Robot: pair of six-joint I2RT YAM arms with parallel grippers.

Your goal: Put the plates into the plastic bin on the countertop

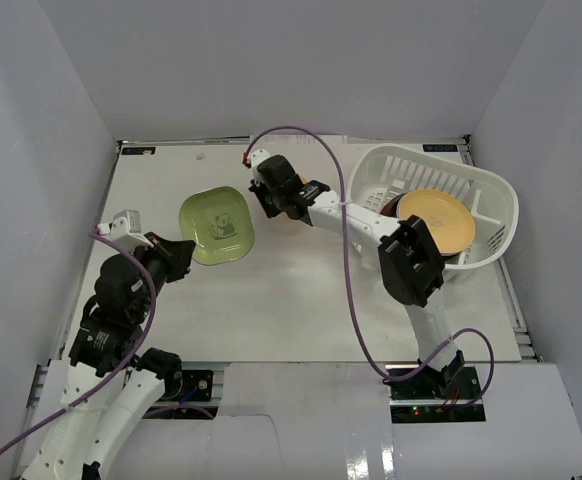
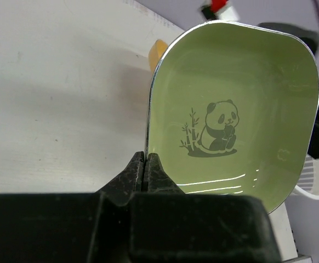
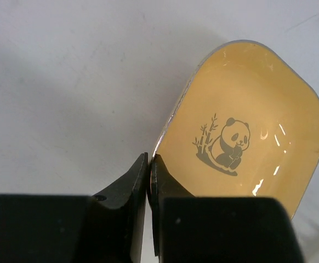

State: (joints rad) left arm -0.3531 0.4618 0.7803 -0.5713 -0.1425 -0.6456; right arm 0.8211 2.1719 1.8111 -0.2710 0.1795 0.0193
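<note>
White walls close in a flat white countertop [image 1: 301, 300]. At its far right corner sits the large white oval plastic bin with slotted lattice sides [image 1: 491, 190]. Inside it a round yellow plate [image 1: 436, 220] lies on top, and the edge of a dark-red rimmed plate [image 1: 384, 200] shows beneath it on the left side.

Toward the far left of the tabletop is the square green plate with rounded corners and a panda drawing [image 1: 216, 226]. The left gripper [image 1: 183, 250] has its black fingers pressed together on that plate's near-left rim – in the left wrist view the thin edge runs straight into the closed jaws, with the rest of the dish spreading away to the right.

Just right of the green plate, at mid-far tabletop, the right gripper [image 1: 268, 203] clamps the small square yellow plate with the same panda drawing [image 3: 252, 126]. Its fingers [image 3: 167, 183] stand almost touching, and the plate's rim is pinched in the narrow slit between them – the dish extends up and right from the tips, above the white surface. Both held plates are outside the bin.
</note>
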